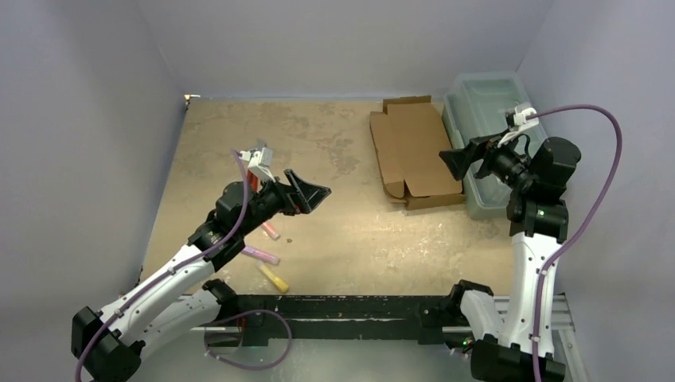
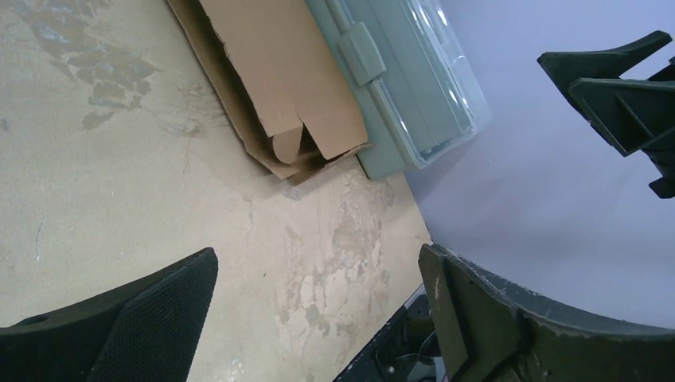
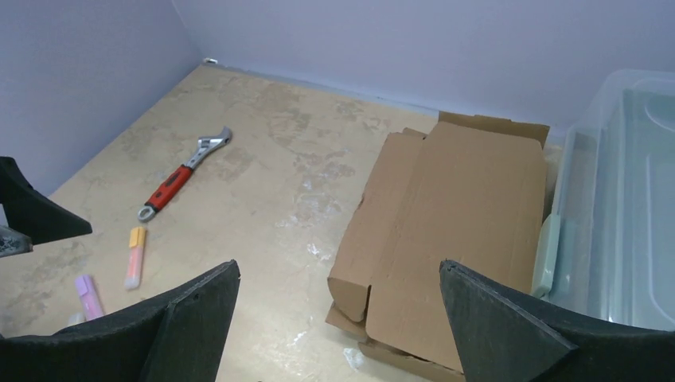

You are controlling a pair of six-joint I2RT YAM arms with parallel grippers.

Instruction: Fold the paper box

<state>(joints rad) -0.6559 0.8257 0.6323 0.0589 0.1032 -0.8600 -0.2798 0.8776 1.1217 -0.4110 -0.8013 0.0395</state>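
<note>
The paper box [image 1: 414,151] lies flat and unfolded on the table at the back right, plain brown cardboard with flaps and tabs at its near end. It also shows in the left wrist view [image 2: 271,72] and the right wrist view [image 3: 462,215]. My left gripper [image 1: 312,193] hangs open over the table's middle, well to the left of the box, nothing between its fingers [image 2: 318,259]. My right gripper [image 1: 450,163] is open high above the middle of the box's right edge, its fingers [image 3: 340,270] empty and apart from the cardboard.
A translucent pale-green plastic bin [image 1: 489,119] stands against the box's right side, by the right wall. A red-handled wrench [image 3: 179,175] and highlighters [image 1: 275,278] lie on the left near my left arm. Grey walls close in the table.
</note>
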